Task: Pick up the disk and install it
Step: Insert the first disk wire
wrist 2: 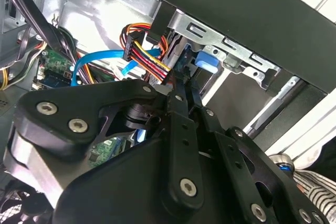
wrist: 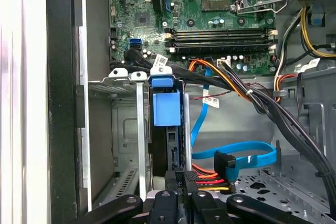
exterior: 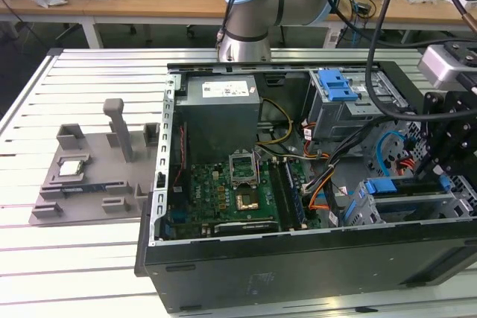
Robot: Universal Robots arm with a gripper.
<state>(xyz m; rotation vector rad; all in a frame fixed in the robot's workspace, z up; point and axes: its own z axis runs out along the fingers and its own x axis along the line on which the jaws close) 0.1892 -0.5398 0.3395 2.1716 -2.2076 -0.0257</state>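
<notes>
Pinching the disk (wrist: 172, 148) by its thin near edge with the gripper (wrist: 181, 178), pressed close on it from both sides. Standing on edge inside the drive cage (wrist: 137, 129), partly down between the metal walls, with the blue carrier tab (wrist: 167, 107) at the far end, toward the motherboard (wrist: 210, 19). In the exterior view, working low at the exterior view's right, in a corner of the computer case (exterior: 298, 273), well apart from the grey fixture tray (exterior: 82, 184) out on the table.

Judged as mid-insertion, not yet seated home.

3 ways to go wrong from here, as a judgement:

1. Snagging the wiring. Just beside the disk: the red, yellow and black power wires (wrist: 207, 181) and the blue data cable (wrist: 236, 153). Easy to trap one between a carrier rail and the cage wall, blocking the slide or crushing a connector.
2. Going in crooked. With any tilt, likely to wedge a rail against the cage wall and jam short of home.
3. Slipping in the grip. With so narrow a hold on 1 thin edge, liable to twist or drop under any push-back from the cage.
</notes>
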